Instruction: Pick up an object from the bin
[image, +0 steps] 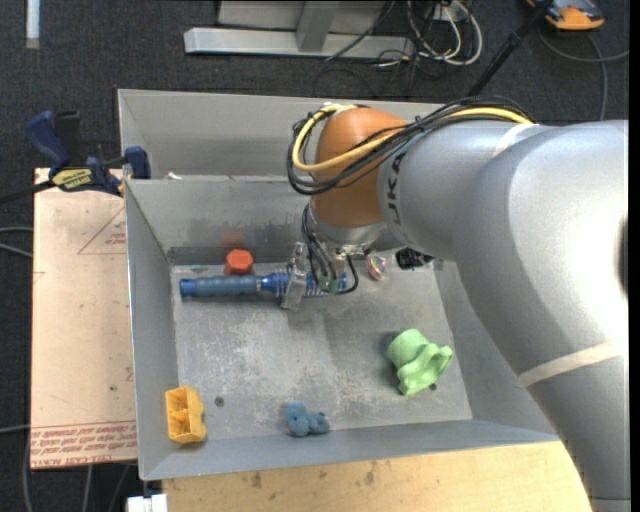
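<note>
1. Gripper (300, 283) sits low in the grey bin (150, 300), towards the back wall. It is at the right end of a blue rod-shaped tool (225, 288).
2. The tool lies flat on the bin floor, lengthwise along the back.
3. Hand state: cannot tell whether it is spread or pressed together, as the wrist and cables cover it. Contact with the tool also cannot be told.
4. Other things: a small orange cap (238, 262) just behind the tool, a green lumpy toy (418, 360) front right, a yellow block (185, 415) in the front left corner, and a small blue-grey piece (303, 422) front middle. All lie well apart from the gripper.
5. Progress (judgement): nothing is lifted. The approach looks done, while a confirmed grasp and the lift remain.
</note>
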